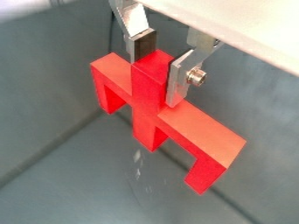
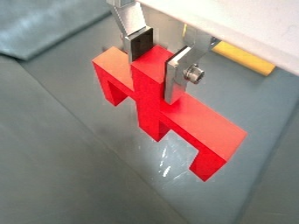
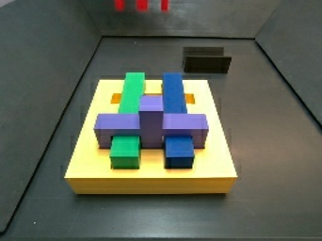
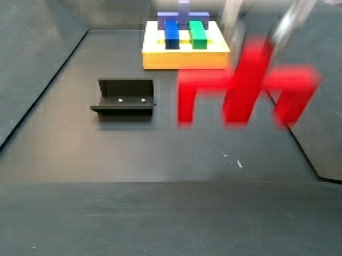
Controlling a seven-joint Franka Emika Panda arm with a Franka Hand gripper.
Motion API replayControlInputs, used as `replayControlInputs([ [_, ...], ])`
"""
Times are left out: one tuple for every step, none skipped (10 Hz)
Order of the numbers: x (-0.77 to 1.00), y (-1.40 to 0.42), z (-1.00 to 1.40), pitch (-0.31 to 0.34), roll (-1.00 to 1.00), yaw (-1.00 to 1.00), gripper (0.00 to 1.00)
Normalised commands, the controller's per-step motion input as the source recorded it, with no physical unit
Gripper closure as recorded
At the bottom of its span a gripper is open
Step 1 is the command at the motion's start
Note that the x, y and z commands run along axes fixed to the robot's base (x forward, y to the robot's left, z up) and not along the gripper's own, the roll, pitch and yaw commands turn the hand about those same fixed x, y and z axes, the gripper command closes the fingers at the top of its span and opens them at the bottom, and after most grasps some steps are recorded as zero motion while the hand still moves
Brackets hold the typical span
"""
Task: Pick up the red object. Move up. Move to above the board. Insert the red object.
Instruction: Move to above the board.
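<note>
High above the counter [image 4: 160, 200], the claw [image 1: 160, 72] is clamped on the red piece's [image 1: 163, 118] stem, legs hanging down. The board [image 3: 88, 160] sits well apart, the fixture [image 4: 124, 99] beside it.

Red object [image 3: 141, 5] cropped at edge; gripper [image 4: 262, 22] blurred.

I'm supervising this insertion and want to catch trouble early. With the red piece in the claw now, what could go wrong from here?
1. The claw pinches only the narrow stem of the red object, so the wide bar might twist on contact.
2. The board already carries the purple block, green block and blue block; the legs could catch on them.
</note>
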Motion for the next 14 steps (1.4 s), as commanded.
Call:
replayControlInputs([
  [-0.01, 0.0, 1.4, 0.023, 0.01, 0.0, 1.0],
  [0.05, 0.02, 0.91, 0.071, -0.02, 0.0, 1.0],
  [0.04, 0.01, 0.56, 0.094, -0.01, -0.01, 1.0],
  [0.04, 0.0, 0.22, 0.064, 0.0, 0.0, 1.0],
  [0.16, -1.4, 0.13, 0.2, -0.1, 0.05, 1.0],
  [0.16, -1.4, 0.13, 0.173, -0.04, 0.04, 1.0],
  [0.15, -1.4, 0.13, 0.105, -0.01, 0.03, 1.0],
  [0.15, -1.4, 0.13, 0.057, -0.04, 0.01, 1.0],
  [0.15, -1.4, 0.13, 0.028, -0.01, 0.01, 1.0],
  [0.15, -1.4, 0.13, 0.01, 0.0, 0.02, 1.0],
  [0.15, -1.4, 0.13, 0.013, -0.03, 0.01, 1.0],
  [0.15, -1.4, 0.14, 0.017, -0.02, 0.01, 1.0],
  [0.16, -1.4, 0.15, 0.042, 0.0, 0.01, 1.0],
  [0.17, -1.4, 0.15, 0.074, 0.0, 0.0, 1.0],
])
